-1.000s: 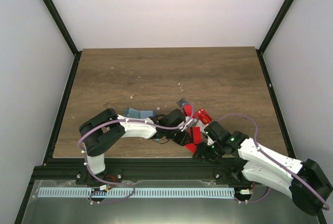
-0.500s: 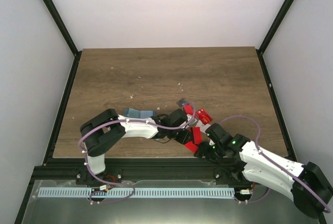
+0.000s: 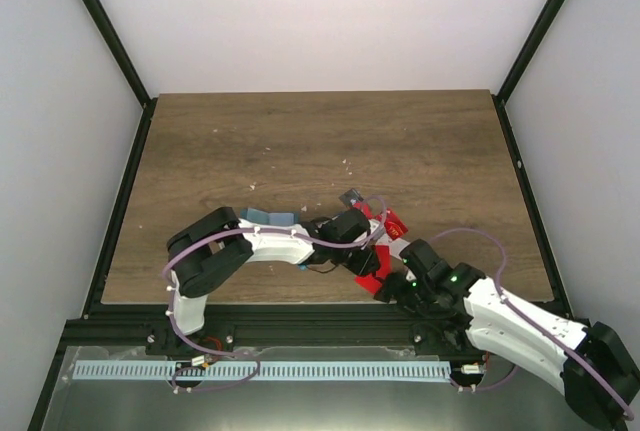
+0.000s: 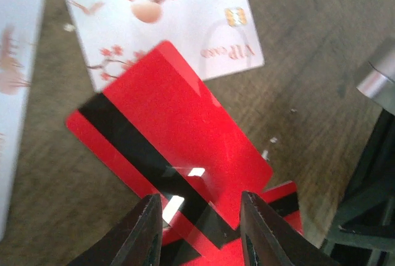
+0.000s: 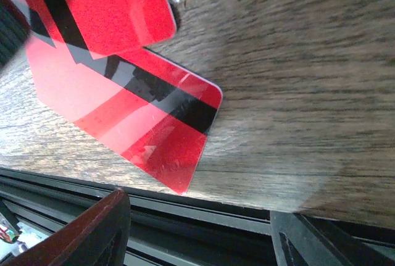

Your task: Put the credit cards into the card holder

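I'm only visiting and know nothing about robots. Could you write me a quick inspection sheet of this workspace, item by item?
Surface: brown wooden table, no damage seen.
Job's things: red cards with black stripes overlap near the front edge; a white VIP card lies partly under them; the teal-blue card holder lies further left, partly hidden.
Clutter: small pale specks scattered on the wood.
Grippers: left gripper open, low over a red card; right gripper open, holding nothing, by the front rail.
Cables: purple cables loop along both arms.
Surroundings: white walls, black frame.
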`<action>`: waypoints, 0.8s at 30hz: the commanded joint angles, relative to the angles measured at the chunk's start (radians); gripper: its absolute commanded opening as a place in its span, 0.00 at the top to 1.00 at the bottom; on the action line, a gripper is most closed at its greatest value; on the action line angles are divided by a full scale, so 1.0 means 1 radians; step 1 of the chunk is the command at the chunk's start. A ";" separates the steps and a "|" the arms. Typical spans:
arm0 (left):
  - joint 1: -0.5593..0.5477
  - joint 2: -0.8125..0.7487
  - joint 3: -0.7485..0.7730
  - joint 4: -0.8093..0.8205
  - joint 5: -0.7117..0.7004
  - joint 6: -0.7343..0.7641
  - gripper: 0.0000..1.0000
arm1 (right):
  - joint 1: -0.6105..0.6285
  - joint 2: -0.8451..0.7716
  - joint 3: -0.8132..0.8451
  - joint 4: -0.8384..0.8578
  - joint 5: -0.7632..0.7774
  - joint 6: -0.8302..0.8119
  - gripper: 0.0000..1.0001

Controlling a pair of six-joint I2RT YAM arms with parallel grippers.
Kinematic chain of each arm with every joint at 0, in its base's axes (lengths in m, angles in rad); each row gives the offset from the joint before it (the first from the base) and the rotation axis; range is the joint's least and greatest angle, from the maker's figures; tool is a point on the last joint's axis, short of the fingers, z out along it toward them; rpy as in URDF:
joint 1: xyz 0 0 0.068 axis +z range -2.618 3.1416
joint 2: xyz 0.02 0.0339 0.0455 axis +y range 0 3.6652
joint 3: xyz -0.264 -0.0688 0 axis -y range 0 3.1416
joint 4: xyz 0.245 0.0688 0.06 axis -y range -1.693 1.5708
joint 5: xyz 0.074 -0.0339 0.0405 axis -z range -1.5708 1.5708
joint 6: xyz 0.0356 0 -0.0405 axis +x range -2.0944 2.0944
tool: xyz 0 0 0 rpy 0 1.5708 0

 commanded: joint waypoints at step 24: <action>-0.085 0.036 -0.068 0.044 0.211 -0.001 0.64 | -0.032 -0.047 -0.133 0.247 -0.053 0.103 0.43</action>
